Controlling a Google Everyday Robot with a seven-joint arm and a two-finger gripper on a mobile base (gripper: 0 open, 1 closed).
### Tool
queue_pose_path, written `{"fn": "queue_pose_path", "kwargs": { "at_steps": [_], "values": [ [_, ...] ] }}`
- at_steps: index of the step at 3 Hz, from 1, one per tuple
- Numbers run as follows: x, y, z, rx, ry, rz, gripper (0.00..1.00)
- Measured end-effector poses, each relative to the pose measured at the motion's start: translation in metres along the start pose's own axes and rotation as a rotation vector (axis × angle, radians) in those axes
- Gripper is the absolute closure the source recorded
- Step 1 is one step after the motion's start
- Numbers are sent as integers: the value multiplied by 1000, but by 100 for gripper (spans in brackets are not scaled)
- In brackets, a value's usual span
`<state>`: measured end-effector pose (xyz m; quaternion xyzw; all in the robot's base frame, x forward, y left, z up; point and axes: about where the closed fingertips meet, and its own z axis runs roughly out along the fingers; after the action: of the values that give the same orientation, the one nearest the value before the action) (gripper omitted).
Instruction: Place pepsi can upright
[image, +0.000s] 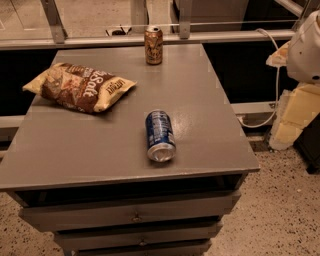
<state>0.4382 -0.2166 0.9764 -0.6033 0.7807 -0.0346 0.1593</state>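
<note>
Grey matte tabletop (210, 125): one cylindrical blue pepsi can (160, 136) on its side near centre, one upright orange-brown can (153, 45) far, one crinkled chip bag (80, 86) left. One gripper (294, 107) at right, beyond the tabletop; its state cannot be told.

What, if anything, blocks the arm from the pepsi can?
Likely nothing, so yes: pepsi can lies alone on the table, chip bag and orange-brown can well apart; gripper in view below white arm housing at right.

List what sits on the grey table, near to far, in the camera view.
Dark blue pepsi can lying on its side → crumpled brown-and-yellow chip bag → upright orange-brown can. The gripper is in view at right, beyond the tabletop.
</note>
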Motion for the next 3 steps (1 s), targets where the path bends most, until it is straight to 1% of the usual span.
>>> {"fn": "queue_pose_path", "kwargs": {
  "at_steps": [1, 2, 3],
  "values": [
    [0, 0, 0, 0, 0, 0, 0],
    [-9, -8, 11, 13, -15, 66, 0],
    [-37, -32, 52, 37, -44, 251, 0]
  ]
}}
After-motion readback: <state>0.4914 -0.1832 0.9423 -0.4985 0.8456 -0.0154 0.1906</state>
